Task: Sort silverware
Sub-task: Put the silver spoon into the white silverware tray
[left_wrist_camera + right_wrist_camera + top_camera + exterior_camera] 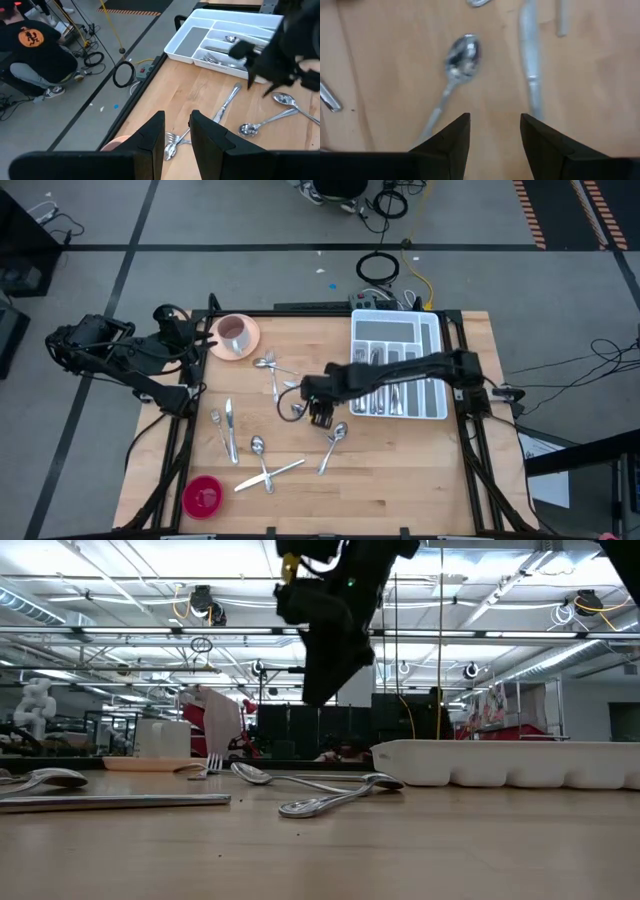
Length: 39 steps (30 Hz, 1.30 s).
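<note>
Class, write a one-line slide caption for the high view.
Right gripper hovers open over scattered silverware beside a white tray.

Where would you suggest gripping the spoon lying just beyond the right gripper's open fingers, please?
Grip the spoon on its slim handle, roughly midway, coming straight down from above. It lies flat on the table, so only the handle's two narrow edges offer the fingers something to close across; the bowl is wide and rounded and would likely slip. The right gripper would probably need turning so its open fingers straddle the slanting handle.
</note>
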Each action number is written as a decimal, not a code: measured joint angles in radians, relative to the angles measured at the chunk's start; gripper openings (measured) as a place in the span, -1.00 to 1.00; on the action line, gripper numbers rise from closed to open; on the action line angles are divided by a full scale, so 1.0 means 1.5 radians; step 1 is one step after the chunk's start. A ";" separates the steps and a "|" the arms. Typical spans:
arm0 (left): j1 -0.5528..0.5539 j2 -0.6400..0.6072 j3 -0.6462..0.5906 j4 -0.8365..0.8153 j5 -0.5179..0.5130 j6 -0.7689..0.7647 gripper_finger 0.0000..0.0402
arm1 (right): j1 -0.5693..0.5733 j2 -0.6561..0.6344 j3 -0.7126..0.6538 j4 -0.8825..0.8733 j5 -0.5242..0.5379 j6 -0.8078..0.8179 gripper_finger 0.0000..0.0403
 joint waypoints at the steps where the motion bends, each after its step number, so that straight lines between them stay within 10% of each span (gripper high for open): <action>1: 0.000 0.000 0.000 0.000 0.000 0.000 -0.52 | 0.005 0.008 0.000 0.007 -0.004 0.008 -0.17; 32: 0.000 -0.002 -0.065 -0.002 0.009 0.002 -0.52 | 0.040 0.155 0.002 0.128 -0.015 0.181 0.06; 39: 0.000 -0.005 -0.065 -0.002 0.009 0.004 -0.52 | 0.039 0.165 0.004 0.114 -0.019 0.198 -0.42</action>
